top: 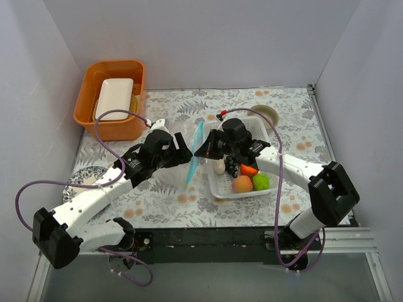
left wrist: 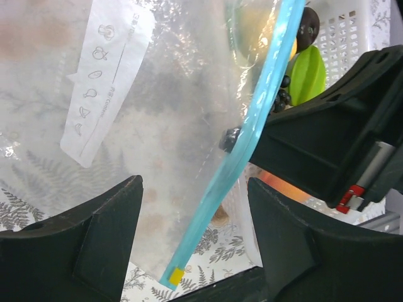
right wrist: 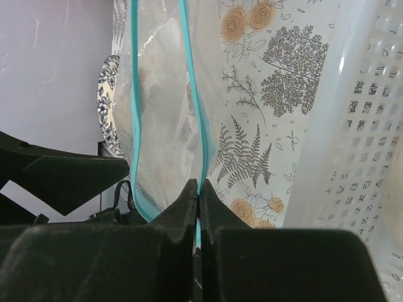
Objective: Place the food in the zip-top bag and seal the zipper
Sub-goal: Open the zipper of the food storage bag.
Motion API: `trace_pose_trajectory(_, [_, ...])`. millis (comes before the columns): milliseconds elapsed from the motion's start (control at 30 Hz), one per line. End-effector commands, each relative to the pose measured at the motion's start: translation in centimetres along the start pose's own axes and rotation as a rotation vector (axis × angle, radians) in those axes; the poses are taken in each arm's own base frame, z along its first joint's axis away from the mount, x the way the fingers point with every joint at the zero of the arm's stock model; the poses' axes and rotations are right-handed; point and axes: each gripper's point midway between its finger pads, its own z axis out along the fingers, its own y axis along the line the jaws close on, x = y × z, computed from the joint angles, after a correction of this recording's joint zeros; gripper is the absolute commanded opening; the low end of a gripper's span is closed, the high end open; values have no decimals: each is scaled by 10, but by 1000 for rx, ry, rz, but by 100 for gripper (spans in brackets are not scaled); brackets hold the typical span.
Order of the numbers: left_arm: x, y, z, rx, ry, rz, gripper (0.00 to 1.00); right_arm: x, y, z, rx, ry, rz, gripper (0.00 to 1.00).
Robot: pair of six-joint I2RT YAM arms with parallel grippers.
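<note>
The clear zip-top bag (top: 169, 176) stands upright between my two grippers, its teal zipper (top: 194, 157) running near to far. My right gripper (top: 203, 151) is shut on one side of the zipper (right wrist: 192, 82), and the bag mouth (right wrist: 164, 94) gapes beyond its tips (right wrist: 198, 187). My left gripper (left wrist: 194, 189) is open, and the zipper (left wrist: 252, 119) passes between its fingers without touching them. The food lies in the white basket (top: 236, 195): a white oblong (top: 218, 167), grapes (top: 232, 165), an orange piece (top: 249, 170), a peach (top: 242, 184) and a green piece (top: 261, 181).
An orange bin (top: 110, 123) holding a white box stands at the back left. A small bowl (top: 264, 114) sits behind the basket. A patterned plate (top: 85, 176) lies at the left, partly under my left arm. Grey walls close the table on three sides.
</note>
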Motion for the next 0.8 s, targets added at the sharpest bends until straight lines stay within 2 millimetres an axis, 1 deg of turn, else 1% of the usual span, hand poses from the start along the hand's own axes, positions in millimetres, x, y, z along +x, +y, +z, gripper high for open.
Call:
trace_pose_trajectory(0, [-7, 5, -1, -24, -44, 23, 67, -15, 19, -3, -26, -35, -6, 1])
trace_pose_trajectory(33, [-8, 2, 0, -20, -46, 25, 67, -15, 20, -3, -29, -36, -8, 1])
trace_pose_trajectory(167, [-8, 0, 5, -37, -54, 50, 67, -15, 20, -4, -30, -34, -12, 1])
trace_pose_trajectory(333, [-12, -10, 0, 16, -84, 67, 67, -18, 24, -3, -30, -32, -20, 1])
trace_pose_trajectory(433, [-9, -14, 3, 28, -73, 89, 67, -19, 25, -1, -31, -26, -23, 1])
trace_pose_trajectory(633, [-5, 0, 12, -47, -85, 102, 67, -24, 30, -1, -37, -37, -38, 1])
trace_pose_trajectory(667, [-4, 2, 14, -58, -84, 106, 66, -20, 25, -2, -17, -23, -34, 1])
trace_pose_trajectory(733, [-4, 6, 15, -90, -95, 101, 65, -22, 25, -3, -14, -24, -39, 1])
trace_pose_trajectory(767, [-4, 9, 17, -111, -95, 98, 62, -21, 26, -3, -13, -22, -42, 1])
